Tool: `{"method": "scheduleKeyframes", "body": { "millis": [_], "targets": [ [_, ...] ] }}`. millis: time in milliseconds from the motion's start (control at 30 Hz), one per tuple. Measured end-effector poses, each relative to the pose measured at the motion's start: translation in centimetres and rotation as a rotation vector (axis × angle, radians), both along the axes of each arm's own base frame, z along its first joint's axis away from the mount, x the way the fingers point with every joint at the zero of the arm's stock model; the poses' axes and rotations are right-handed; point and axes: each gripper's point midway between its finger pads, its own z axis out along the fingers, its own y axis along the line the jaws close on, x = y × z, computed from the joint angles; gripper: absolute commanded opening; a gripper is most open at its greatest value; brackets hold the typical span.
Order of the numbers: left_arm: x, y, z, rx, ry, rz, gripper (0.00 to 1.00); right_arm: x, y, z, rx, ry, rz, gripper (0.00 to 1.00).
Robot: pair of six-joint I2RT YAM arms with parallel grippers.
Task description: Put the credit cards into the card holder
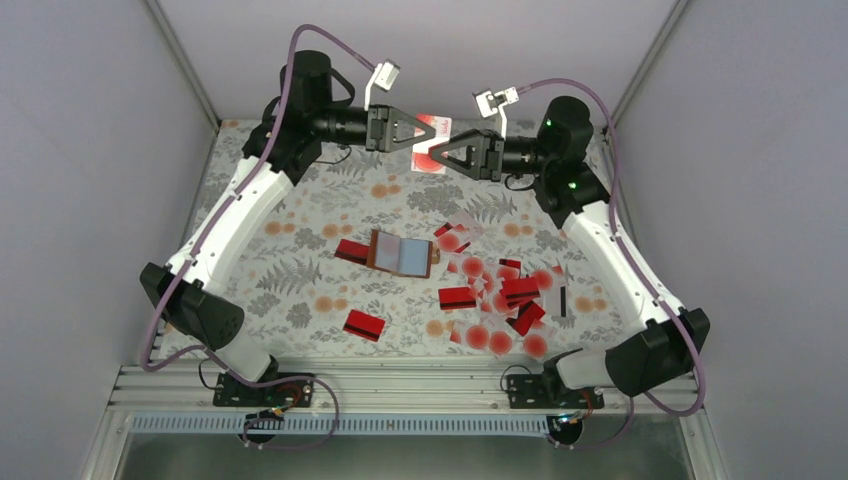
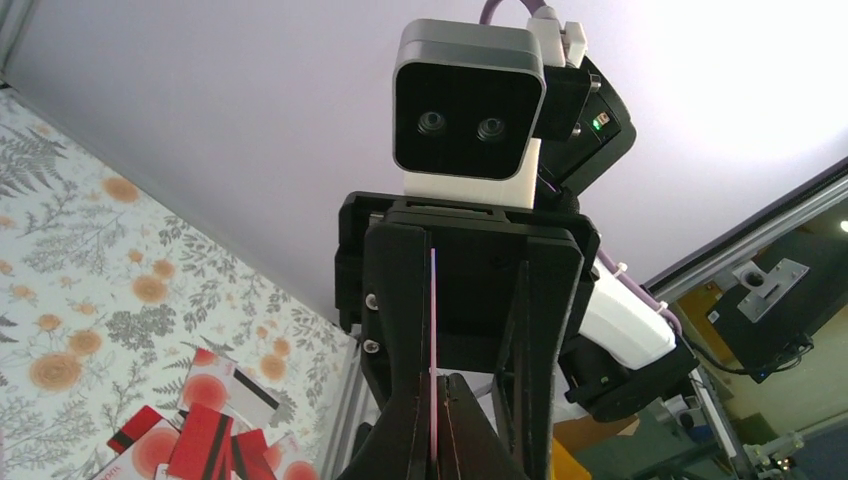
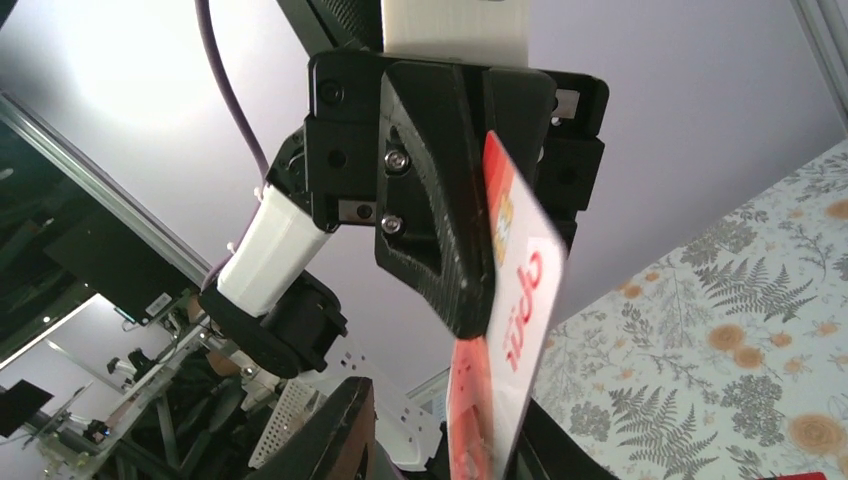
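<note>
**Three cameras, one shared spot**

The top camera looks down from above and behind the bases, far enough off to take in the whole table (image 1: pixel 300 280). Each wrist camera sits close behind its own fingers, tilted upward and facing the other arm. The right gripper (image 2: pixel 465 340) fills the left wrist view, and the left gripper (image 3: pixel 480 310) fills the right wrist view. All three views share the card (image 1: pixel 440 125) between the grippers. The table shows at lower left in one wrist view and at lower right in the other.

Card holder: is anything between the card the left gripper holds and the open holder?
Nothing visible. The card, pinched by the left gripper at the far end, has only bare cloth between it and the card holder.
</note>
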Motion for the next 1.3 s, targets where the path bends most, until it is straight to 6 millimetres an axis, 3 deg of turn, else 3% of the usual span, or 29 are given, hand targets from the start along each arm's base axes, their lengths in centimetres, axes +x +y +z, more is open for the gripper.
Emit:
{"method": "scheduleKeyframes", "body": {
  "millis": [100, 233, 467, 833, 1100, 1300],
  "targets": [
    [0.0, 0.0, 0.2, -0.006, 0.005, 0.002, 0.02, 0.3, 0.2, 0.1, 0.004, 0.005, 0.009, 0.23],
    [0.0, 0.0, 0.6, -0.018, -0.007, -0.001, 0.02, 0.3, 0.2, 0.5, 0.008, 0.002, 0.019, 0.05],
    [-0.3, -0.1, 1.0, -0.028, -0.016, -0.012, 0.03, 0.4, 0.3, 0.5, 0.009, 0.008, 0.025, 0.04],
    [0.7, 0.0, 0.1, -0.001, -0.019, 0.051, 0.64, 0.7, 0.3, 1.1, 0.008, 0.016, 0.010, 0.04],
    [2.3, 1.0, -3.1, 0.084, 0.003, 0.189, 0.69, 1.9, 0.4, -1.0, -0.026, 0.121, -0.042, 0.04],
    [3.7, 2.9, -8.0, 0.160, 0.088, 0.300, 0.83, 3.4, 0.6, -6.4, -0.081, 0.372, -0.093, 0.04]
  ]
}}
